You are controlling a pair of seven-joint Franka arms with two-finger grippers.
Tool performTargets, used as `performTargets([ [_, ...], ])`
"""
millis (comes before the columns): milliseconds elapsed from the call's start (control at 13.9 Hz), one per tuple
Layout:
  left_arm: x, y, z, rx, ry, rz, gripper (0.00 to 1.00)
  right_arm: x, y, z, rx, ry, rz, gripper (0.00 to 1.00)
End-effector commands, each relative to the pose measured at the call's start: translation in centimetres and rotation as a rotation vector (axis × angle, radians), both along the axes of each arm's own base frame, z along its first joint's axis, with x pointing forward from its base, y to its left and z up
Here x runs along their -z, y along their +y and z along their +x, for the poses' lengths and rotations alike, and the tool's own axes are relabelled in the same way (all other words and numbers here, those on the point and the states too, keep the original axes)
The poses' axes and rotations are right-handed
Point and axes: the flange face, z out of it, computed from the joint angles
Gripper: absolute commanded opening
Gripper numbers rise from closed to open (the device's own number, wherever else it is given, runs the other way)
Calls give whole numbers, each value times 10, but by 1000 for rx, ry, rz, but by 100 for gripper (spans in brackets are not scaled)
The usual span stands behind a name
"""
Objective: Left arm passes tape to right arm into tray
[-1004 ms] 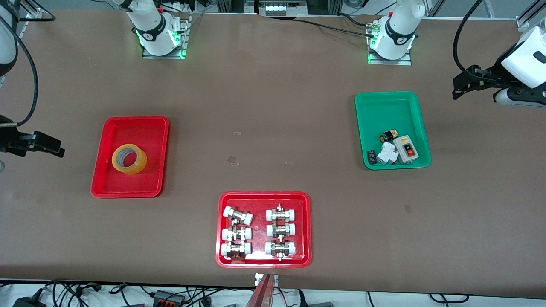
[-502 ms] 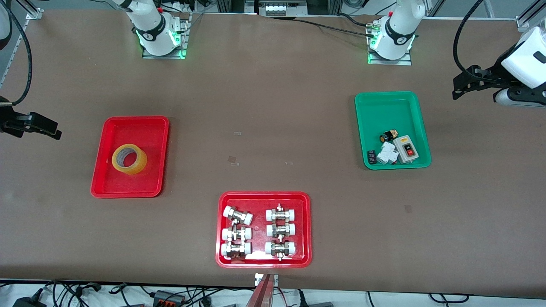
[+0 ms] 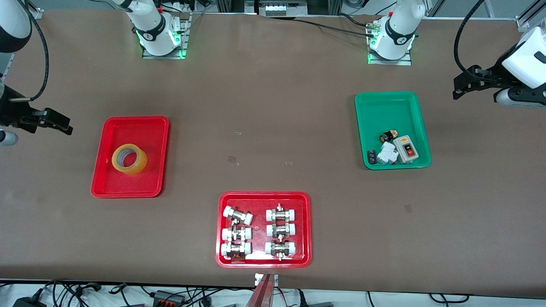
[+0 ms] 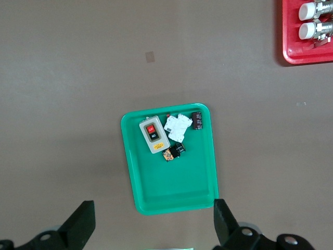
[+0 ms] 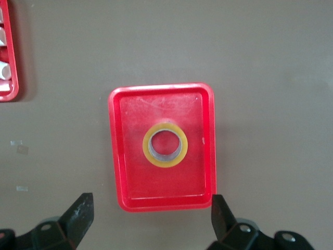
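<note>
Front view is showing the tape [image 3: 129, 159] already lying in the tray [image 3: 110, 189]; both arms are hanging clear, right gripper [image 5: 151, 221] and left gripper [image 4: 153, 226] with jaws spread. Best to keep them out.

The tape [image 3: 129, 159] lies alone in the plain red tray [image 3: 106, 187], bare floor all round it inside the raised rim, open from above. Broad bare tabletop [image 3: 264, 111] runs between this tray, the green tray [image 3: 386, 102] of switches and the fittings tray [image 3: 222, 230]. The right hand [image 3: 66, 128] hangs, fingers spread, past the tape tray's outer edge; the left hand [image 3: 458, 87], fingers spread, past the green tray's.
</note>
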Motion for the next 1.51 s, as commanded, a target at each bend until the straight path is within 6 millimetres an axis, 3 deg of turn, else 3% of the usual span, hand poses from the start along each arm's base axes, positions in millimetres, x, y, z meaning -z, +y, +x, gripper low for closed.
performTargets([
  [0, -6, 1, 2, -1, 3, 3, 100, -5, 2, -16, -30, 9, 1, 100],
  [1435, -6, 2, 2, 2, 3, 3, 100, -12, -1, -17, -10, -13, 16, 100],
])
